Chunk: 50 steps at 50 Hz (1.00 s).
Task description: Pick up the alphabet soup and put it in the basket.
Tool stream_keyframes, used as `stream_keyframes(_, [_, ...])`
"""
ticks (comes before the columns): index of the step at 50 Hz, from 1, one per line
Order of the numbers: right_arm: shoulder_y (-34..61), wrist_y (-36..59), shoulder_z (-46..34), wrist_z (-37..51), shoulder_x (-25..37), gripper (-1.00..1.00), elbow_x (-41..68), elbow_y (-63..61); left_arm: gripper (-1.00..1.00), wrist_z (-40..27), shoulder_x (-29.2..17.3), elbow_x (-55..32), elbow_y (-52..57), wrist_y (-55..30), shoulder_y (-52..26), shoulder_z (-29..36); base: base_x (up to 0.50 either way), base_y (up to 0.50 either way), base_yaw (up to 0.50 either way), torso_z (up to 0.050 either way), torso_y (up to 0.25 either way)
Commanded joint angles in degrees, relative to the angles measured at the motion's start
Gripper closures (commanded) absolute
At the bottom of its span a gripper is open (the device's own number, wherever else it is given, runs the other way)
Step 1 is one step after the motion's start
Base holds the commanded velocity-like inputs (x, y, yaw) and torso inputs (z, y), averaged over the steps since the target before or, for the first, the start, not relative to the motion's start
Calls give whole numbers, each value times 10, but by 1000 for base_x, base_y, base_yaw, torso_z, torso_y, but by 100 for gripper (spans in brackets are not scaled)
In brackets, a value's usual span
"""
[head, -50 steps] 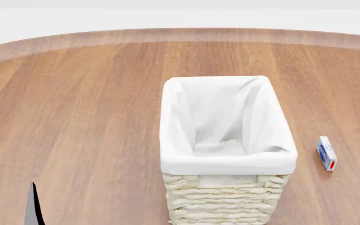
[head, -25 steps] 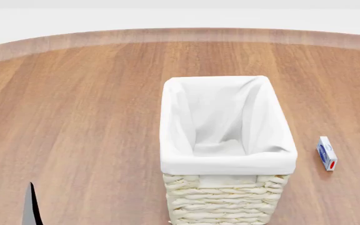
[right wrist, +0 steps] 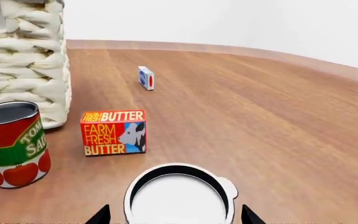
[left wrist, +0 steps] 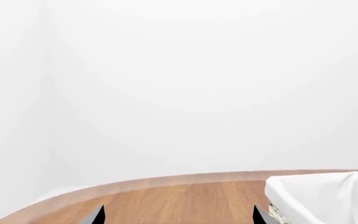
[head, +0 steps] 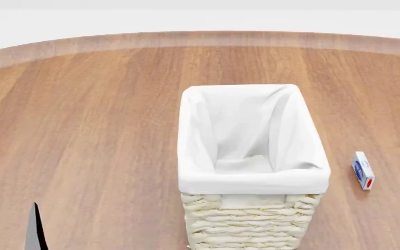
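Ahead of your right gripper and off to one side stands the red-and-green tomato can [right wrist: 14,143], with the Farm Fresh butter box [right wrist: 113,132] just beside it. Farther out you have a small blue-and-white box [right wrist: 145,77] on the wooden table [right wrist: 272,121]

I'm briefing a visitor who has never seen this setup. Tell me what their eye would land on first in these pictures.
First, the basket, a tall cream wicker box with a white liner, standing mid-table in the head view. Next, in the right wrist view, the bright butter box and the red-and-green tomato can near the basket's base, with a white-topped can right in front of the right gripper. A small blue-and-white box lies alone to the basket's right.
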Motion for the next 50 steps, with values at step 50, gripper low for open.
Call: stream_keyframes(50, [-100, 315, 14, 115, 74, 100, 26, -653, -100, -12, -15, -21, -3, 7, -2, 2, 0, 0, 0, 0, 0])
